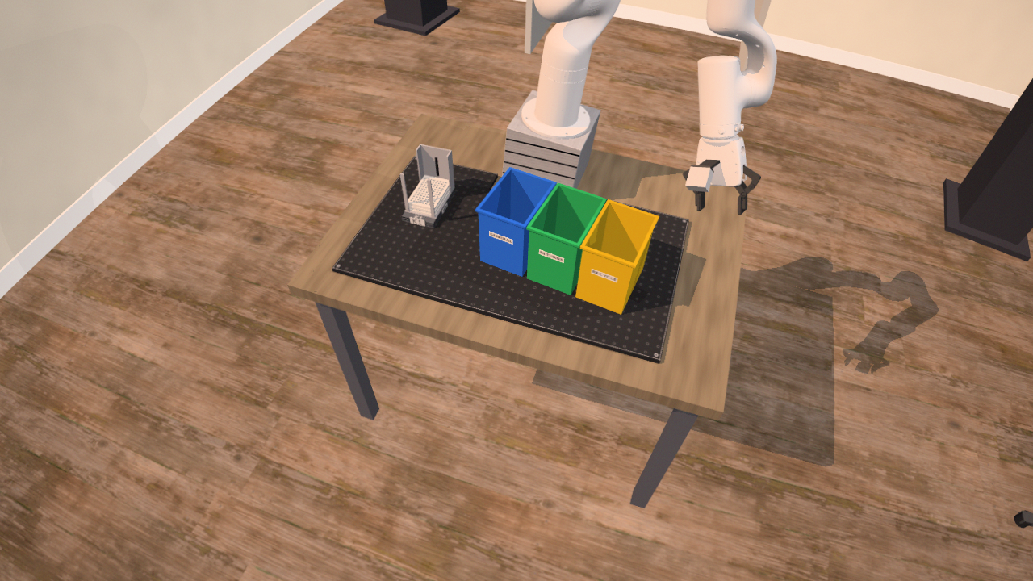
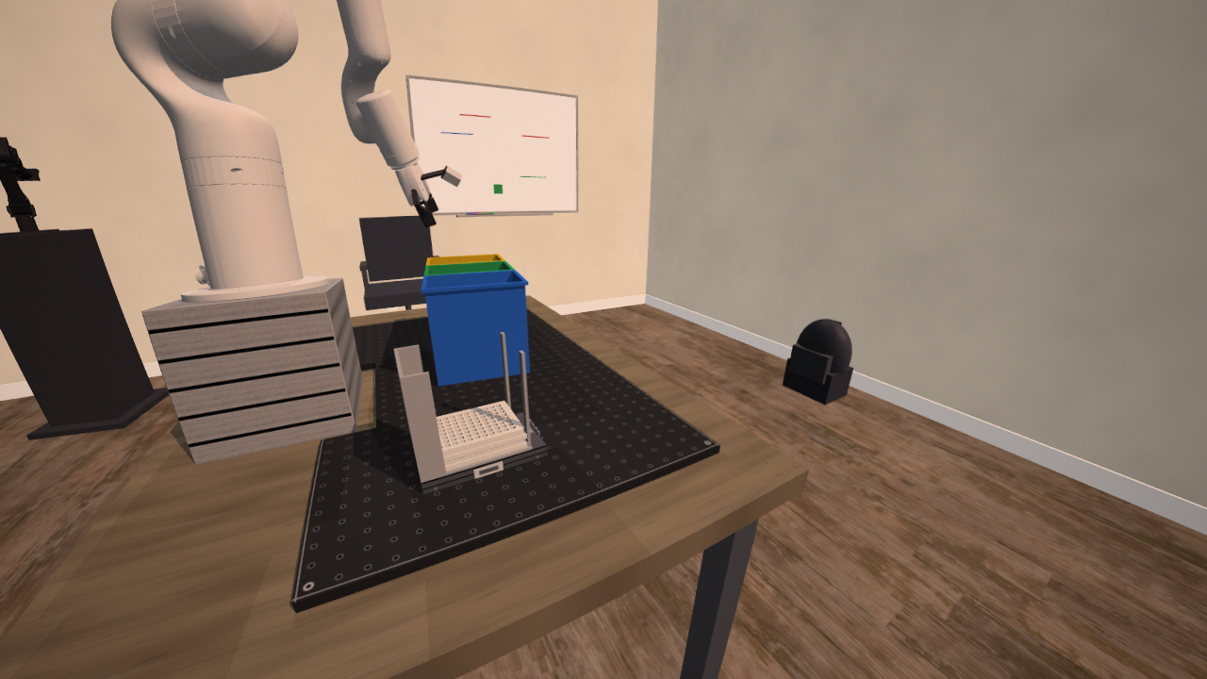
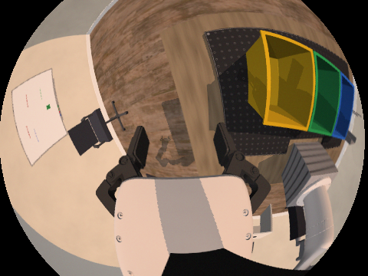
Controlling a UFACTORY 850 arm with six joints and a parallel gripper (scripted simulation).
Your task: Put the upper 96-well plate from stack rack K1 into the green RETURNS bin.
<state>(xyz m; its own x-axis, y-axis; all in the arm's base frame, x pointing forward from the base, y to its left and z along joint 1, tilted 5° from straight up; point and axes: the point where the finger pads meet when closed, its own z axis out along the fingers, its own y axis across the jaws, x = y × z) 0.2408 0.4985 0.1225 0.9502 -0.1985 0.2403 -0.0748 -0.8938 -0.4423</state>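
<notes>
1. Nearest in the exterior view, the wooden four-legged surface carries a black perforated board, and on that board stands the grey stack rack with two thin upright rods.
2. The white 96-well plates lie stacked inside the rack; the upper plate sits on top of the lower one, untouched, with nothing near it.
3. Just behind the rack stand three tall open bins in a row, touching side by side: a blue plastic bin, a green plastic bin in the middle, and a yellow plastic bin at the far end. All three are upright, each with a small white sign on one short wall.
4. Beside the bins, a grey slatted pedestal carries the white arm's base.
5. Farthest from the rack, the black two-fingered pincer hangs in the air beyond the yellow bin, over the surface's edge, well apart from the rack. Its fingers are spread wide and hold nothing.
</notes>
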